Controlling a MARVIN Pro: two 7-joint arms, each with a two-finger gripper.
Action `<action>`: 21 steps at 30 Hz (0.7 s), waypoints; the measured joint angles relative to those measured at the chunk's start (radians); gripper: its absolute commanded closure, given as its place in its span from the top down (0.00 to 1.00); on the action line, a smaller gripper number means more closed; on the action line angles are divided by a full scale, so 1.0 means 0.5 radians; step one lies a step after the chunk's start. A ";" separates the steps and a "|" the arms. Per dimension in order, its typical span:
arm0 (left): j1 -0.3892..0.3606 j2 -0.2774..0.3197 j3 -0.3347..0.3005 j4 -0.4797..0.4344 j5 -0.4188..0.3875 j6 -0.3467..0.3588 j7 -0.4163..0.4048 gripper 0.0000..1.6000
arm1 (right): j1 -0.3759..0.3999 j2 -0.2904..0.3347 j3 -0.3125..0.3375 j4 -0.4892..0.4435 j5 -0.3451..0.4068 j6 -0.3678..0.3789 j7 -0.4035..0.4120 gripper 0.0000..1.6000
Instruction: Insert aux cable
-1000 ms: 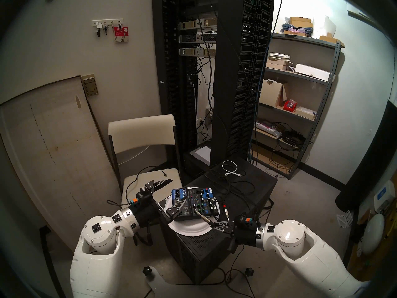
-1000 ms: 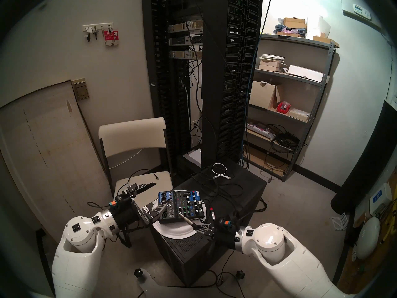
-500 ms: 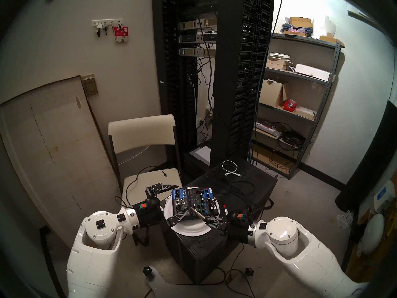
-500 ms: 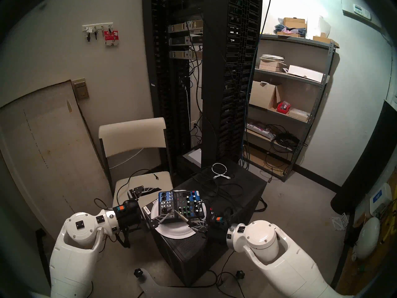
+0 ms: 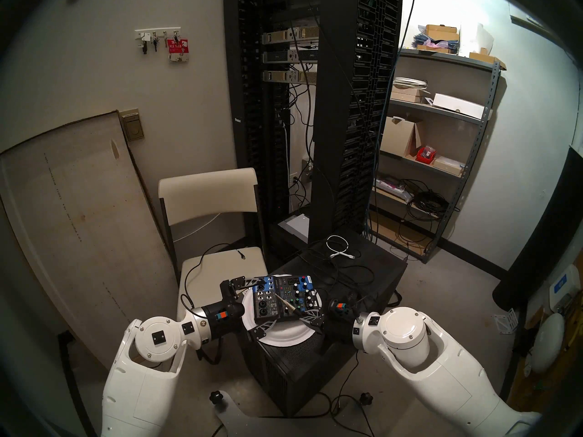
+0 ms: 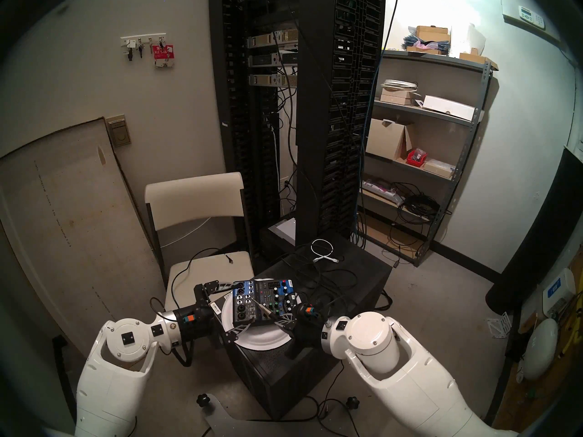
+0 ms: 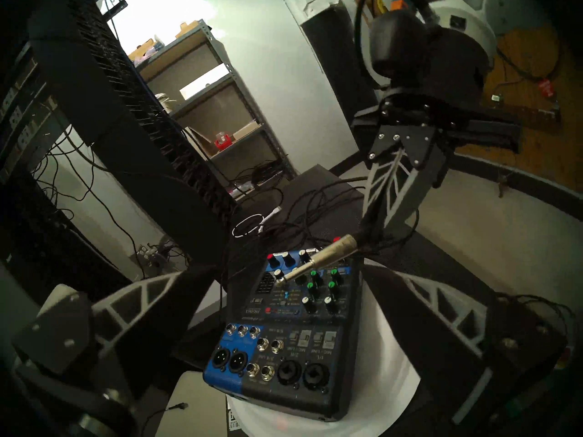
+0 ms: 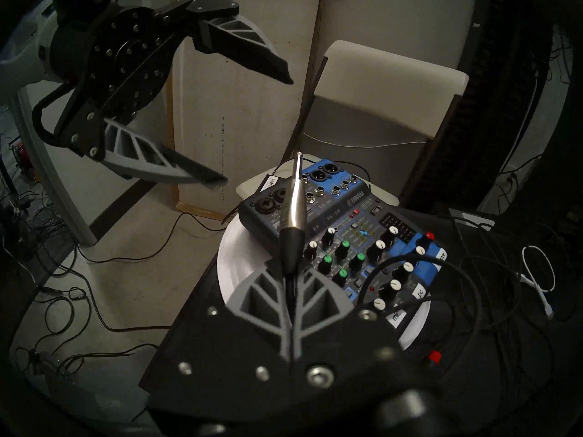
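The aux cable's jack plug (image 8: 291, 206), with a silver tip and dark barrel, sticks out of my right gripper (image 8: 291, 272), which is shut on the black cable just behind the barrel. The plug (image 5: 287, 306) hangs tilted above the blue and black mixer (image 5: 293, 289), its tip in the air over the sockets and in no socket. It also shows in the left wrist view (image 7: 321, 259). My left gripper (image 5: 269, 300) is open and empty, one finger on each side of the mixer's left end (image 7: 284, 363). The fingers (image 8: 176, 171) do not touch the mixer.
The mixer sits on a white plate (image 5: 284, 335) on a black cabinet (image 5: 372, 269) strewn with black cables. A coiled white cable (image 5: 339, 247) lies at its back. A beige chair (image 5: 217, 266) stands to the left, and a server rack (image 5: 328, 143) behind.
Both arms have moved in toward the mixer. My right gripper carried the plug left and forward over the panel. My left gripper turned and came to straddle the mixer's left end.
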 measured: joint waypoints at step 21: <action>-0.053 0.068 0.111 -0.003 0.404 -0.161 0.097 0.79 | 0.077 -0.035 -0.099 -0.017 -0.104 0.086 0.079 0.00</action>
